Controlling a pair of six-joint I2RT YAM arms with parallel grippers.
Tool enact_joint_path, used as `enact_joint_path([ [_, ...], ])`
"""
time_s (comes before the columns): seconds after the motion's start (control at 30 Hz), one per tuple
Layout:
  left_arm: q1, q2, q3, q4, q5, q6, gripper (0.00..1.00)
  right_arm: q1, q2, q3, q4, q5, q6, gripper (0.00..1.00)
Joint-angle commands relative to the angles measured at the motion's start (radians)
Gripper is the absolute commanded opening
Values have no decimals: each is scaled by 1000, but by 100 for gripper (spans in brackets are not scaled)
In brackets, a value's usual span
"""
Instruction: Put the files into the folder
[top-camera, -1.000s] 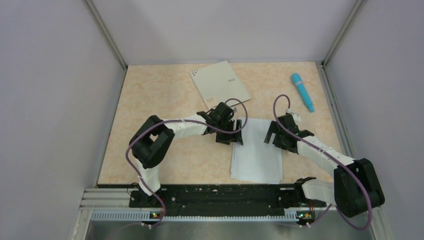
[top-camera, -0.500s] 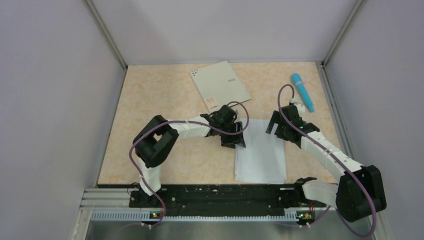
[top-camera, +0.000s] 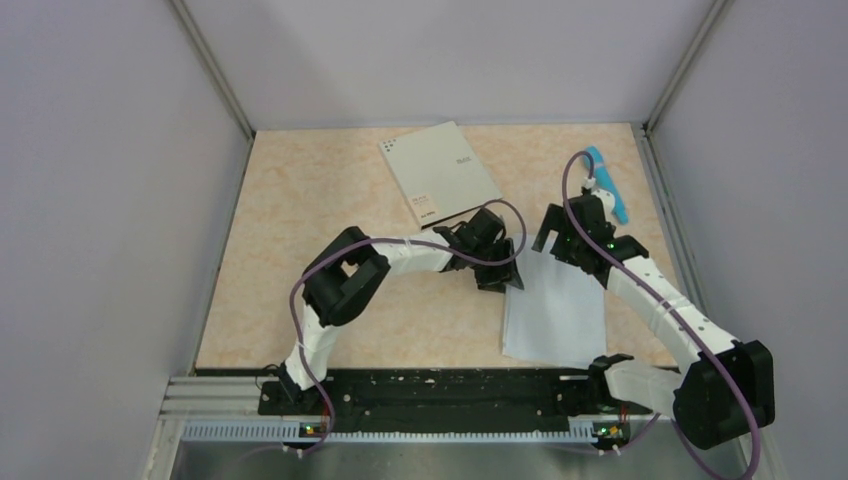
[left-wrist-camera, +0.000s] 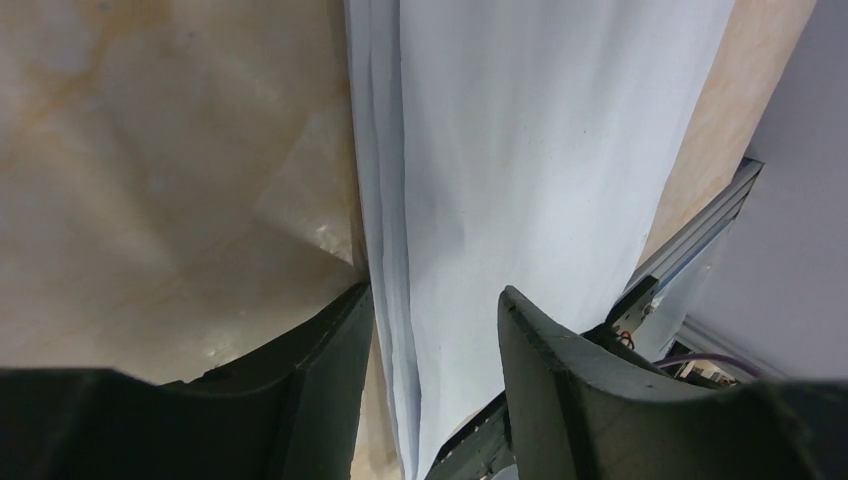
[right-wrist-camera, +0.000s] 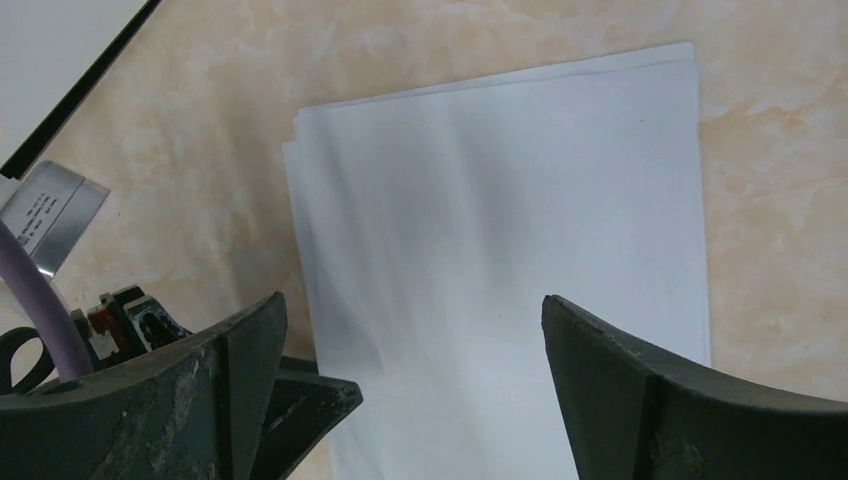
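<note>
The files are a small stack of white sheets lying flat right of centre, seen close up as files and files. The grey folder lies closed at the back; its corner shows in the right wrist view. My left gripper sits low at the stack's upper left edge. In its own view the left gripper is partly open, its jaws straddling the slightly lifted sheet edges. My right gripper hovers over the stack's far edge; the right gripper is wide open and empty.
A blue pen-like stick lies at the back right, partly behind the right arm's cable. Grey walls and metal rails enclose the tabletop on three sides. The left arm's finger shows beside the stack in the right wrist view.
The left gripper has slid to the right with its jaws narrowing, and the stack of files has shifted right with it. The right gripper has drawn back toward the far right.
</note>
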Motion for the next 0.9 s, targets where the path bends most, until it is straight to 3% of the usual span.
enact_joint_path([
  [0.0,-13,45,74,-15,-39,-17,54,-12,-8,52,-6,-11,-20,97],
  [0.07,3,15,66,-44,-81,10,54,-12,8,66,12,-37,-20,97],
  [0.23,128,-146,33,-163,-148,159,66,-11,129,139,166,-185,-25,97],
  [0.47,383,-258,17,-214,-197,216,72,-11,520,409,402,-314,-101,97],
  [0.6,540,-203,68,-127,-136,224,78,-11,753,627,419,-327,-168,97],
  [0.87,698,44,337,1,-41,266,83,-23,1109,1013,363,-357,-204,97],
])
